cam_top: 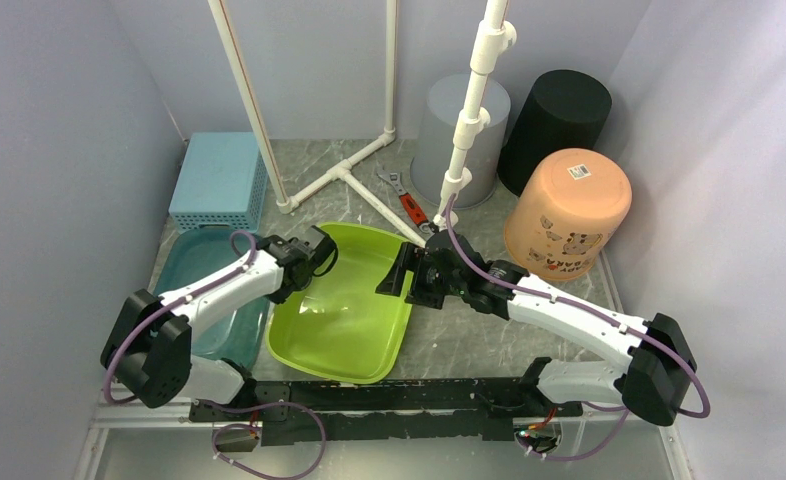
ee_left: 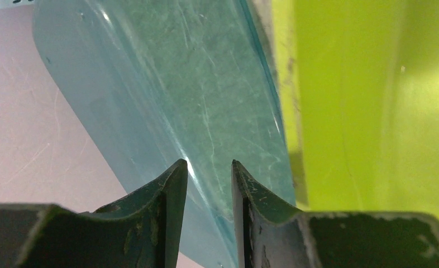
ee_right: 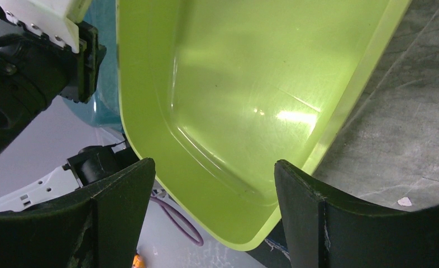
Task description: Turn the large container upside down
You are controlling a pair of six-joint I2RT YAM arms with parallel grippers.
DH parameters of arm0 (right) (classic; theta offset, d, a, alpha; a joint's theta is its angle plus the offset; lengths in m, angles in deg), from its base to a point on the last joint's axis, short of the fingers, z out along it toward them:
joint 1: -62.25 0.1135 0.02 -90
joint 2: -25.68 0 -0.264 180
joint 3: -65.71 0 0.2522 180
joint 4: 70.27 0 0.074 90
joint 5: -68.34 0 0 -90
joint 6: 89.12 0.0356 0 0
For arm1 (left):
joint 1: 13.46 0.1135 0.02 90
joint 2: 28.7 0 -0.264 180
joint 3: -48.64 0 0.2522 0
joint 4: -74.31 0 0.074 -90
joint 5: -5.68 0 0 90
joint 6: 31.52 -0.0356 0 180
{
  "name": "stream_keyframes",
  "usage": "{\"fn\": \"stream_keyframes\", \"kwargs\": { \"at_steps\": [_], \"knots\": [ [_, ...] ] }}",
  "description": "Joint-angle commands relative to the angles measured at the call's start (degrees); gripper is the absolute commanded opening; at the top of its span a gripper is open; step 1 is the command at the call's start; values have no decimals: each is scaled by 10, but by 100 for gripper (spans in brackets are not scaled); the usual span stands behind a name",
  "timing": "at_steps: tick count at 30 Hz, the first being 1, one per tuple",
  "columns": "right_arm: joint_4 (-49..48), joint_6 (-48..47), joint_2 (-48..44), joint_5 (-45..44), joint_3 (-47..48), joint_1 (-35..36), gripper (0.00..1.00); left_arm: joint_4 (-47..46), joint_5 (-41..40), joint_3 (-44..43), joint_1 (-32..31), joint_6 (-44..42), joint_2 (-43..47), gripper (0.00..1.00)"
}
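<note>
Approach is the step in hand: the large green container (cam_top: 344, 310) sits open side up at the centre of the top view, beside a teal tub (cam_top: 201, 268). The left gripper (cam_top: 321, 250) hangs at its left rim, jaws narrowly parted on nothing. The right gripper (cam_top: 401, 272) is at its right rim, jaws spread wide. Next, each probably must close on a rim, then lift and roll.

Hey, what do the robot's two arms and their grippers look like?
The left arm and right arm have white links, black joints and a purple cable looping alongside. The left gripper and right gripper each have two dark, wedge-shaped fingers with scuffed faces.
</note>
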State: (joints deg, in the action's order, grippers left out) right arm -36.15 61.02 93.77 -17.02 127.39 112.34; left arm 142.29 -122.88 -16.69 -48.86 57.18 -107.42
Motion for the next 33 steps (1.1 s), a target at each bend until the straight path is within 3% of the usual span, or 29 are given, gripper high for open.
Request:
{"fn": "stream_keyframes", "kwargs": {
  "at_steps": [1, 5, 10, 12, 22, 28, 33],
  "knots": [
    [1, 2, -23, -14, 9, 3, 82, -55, 33, 5, 49, -28, 5, 39],
    [8, 0, -20, -13, 14, 4, 82, -88, 64, 10, 94, -46, -3, 38],
    [26, -11, -12, -3, 40, 4, 82, -114, 16, 12, 118, -59, -38, 37],
    [50, -20, -10, -9, 52, 5, 82, -127, 35, 14, 135, -70, -45, 36],
    [103, -14, -10, -45, 47, 12, 83, -161, 33, 52, 139, -103, 6, 34],
    [126, -15, 17, -75, 53, 23, 84, -143, 37, 51, 138, -104, 36, 33],
    [121, -16, 57, -75, 61, 37, 84, -94, 86, 28, 131, -87, 26, 28]
  ]
}}
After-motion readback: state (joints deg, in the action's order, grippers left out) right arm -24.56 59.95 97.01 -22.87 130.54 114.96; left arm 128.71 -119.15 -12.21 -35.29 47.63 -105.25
